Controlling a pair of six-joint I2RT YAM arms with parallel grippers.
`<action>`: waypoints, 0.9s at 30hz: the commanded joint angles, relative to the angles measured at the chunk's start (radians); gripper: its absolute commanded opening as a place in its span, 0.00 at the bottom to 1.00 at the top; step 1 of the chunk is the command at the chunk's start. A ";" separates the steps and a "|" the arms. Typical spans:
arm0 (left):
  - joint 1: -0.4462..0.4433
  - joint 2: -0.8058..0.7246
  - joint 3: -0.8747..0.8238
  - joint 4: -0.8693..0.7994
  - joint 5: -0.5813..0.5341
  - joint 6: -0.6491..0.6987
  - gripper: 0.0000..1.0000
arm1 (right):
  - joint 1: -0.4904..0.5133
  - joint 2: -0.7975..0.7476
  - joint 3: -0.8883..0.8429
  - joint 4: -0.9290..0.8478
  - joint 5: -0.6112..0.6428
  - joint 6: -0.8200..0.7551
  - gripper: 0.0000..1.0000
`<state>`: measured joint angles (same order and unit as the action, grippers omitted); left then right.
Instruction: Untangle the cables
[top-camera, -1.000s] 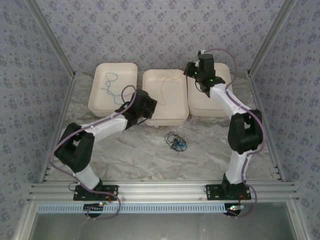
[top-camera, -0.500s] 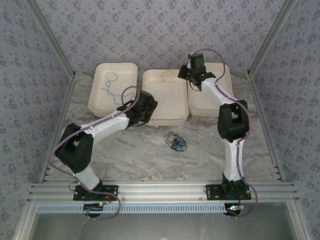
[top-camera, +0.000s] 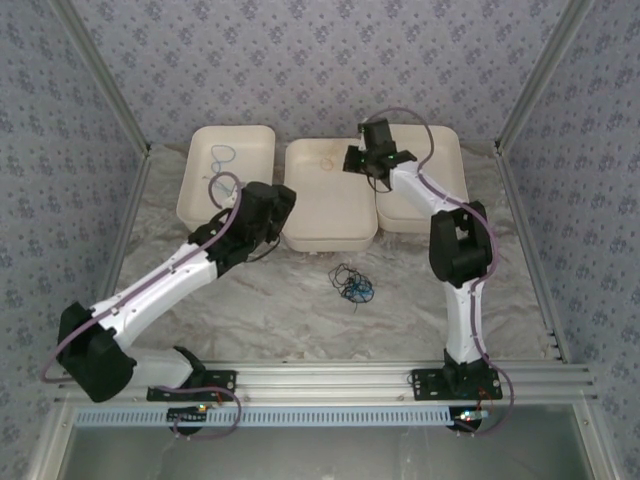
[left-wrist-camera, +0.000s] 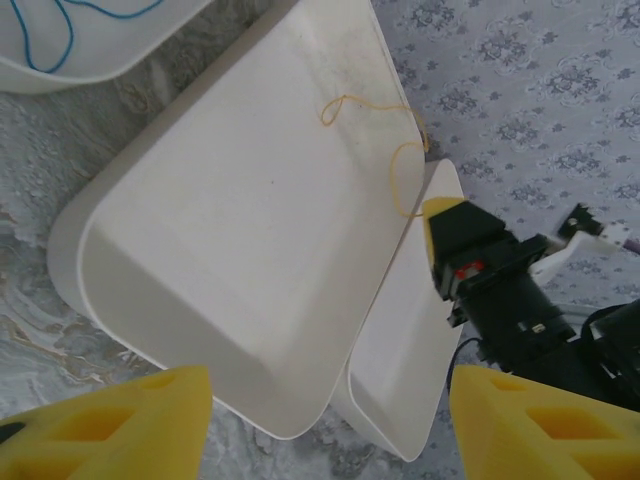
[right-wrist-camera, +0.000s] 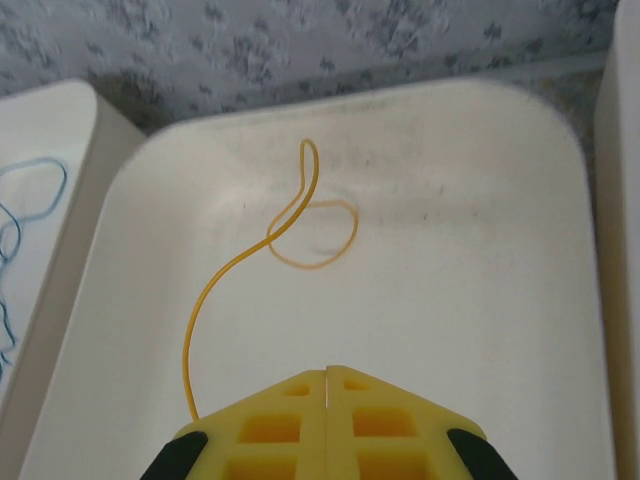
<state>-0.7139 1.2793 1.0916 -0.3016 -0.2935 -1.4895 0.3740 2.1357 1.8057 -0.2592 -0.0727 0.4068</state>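
Marbled table (top-camera: 300, 310), patterned walls (top-camera: 300, 60) on three sides, white trays abutting along the far edge. Beyond and left of the left gripper (left-wrist-camera: 330, 420), the left tray (top-camera: 250, 160) holds a blue cable (top-camera: 220, 165). That gripper hovers at the middle tray (top-camera: 330, 200)'s near left corner, fingers spread and empty, arm stretched low. Open table lies behind it, with a black-and-blue tangle (top-camera: 352, 284) to its right. The right gripper (right-wrist-camera: 327, 372), pads pressed together, pinches the yellow cable (right-wrist-camera: 226, 269) over the middle tray's far end, arm folded upright. The right tray (top-camera: 440, 190) lies to its right.

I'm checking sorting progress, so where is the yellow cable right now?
It lies looped in the middle tray, seen in the right wrist view: the yellow cable has its tail running down to the shut right gripper.
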 joint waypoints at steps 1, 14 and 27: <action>-0.003 -0.055 -0.031 -0.061 -0.053 0.056 0.65 | 0.054 -0.083 -0.068 -0.018 0.077 -0.036 0.08; -0.001 -0.146 -0.062 -0.128 -0.011 0.172 0.65 | 0.180 -0.374 -0.296 -0.007 0.298 -0.071 0.48; -0.125 -0.102 -0.276 0.045 0.264 0.411 0.41 | 0.286 -0.939 -0.915 -0.122 0.346 0.083 0.41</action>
<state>-0.8043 1.1591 0.8799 -0.3416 -0.1112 -1.1442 0.6315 1.2697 1.0107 -0.2966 0.2459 0.4065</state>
